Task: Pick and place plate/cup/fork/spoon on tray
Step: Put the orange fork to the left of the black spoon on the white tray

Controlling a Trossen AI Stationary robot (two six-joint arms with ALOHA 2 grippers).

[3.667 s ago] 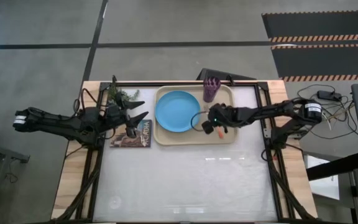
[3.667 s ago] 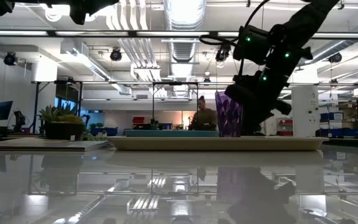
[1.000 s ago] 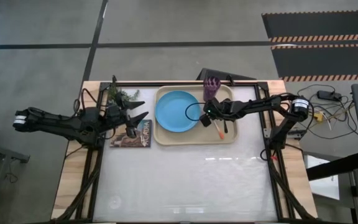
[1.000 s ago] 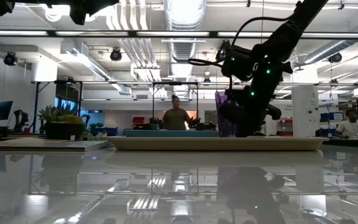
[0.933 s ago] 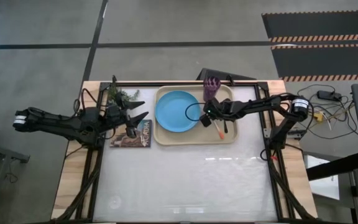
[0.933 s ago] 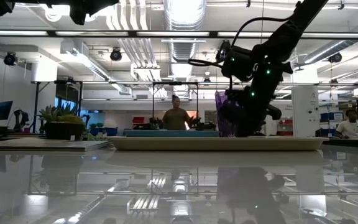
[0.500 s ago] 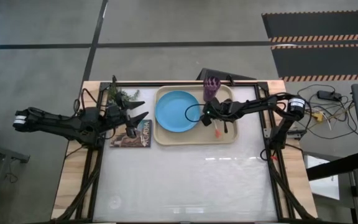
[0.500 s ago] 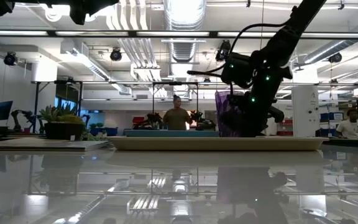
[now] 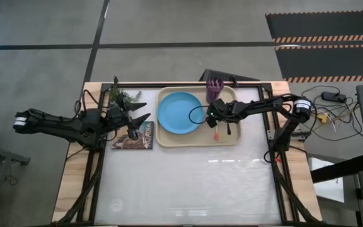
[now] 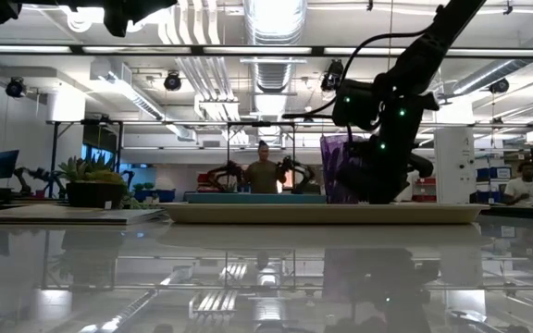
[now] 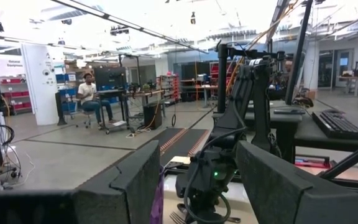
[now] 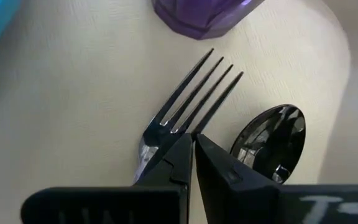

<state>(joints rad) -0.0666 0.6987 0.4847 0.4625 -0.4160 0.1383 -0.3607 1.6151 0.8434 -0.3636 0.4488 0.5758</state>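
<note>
On a glossy white table (image 9: 188,183) in an open workshop, the right gripper (image 12: 193,144) hangs clenched over fork (image 12: 188,93) and spoon (image 12: 272,140) on the tray (image 9: 169,140); the left gripper (image 9: 140,111) waits released near a book (image 9: 133,136).

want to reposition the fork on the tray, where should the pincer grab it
Grip the fork by its orange handle, coming straight down from above. It lies flat on the tray, with the spoon close beside its tines, so the handle end is freer.
</note>
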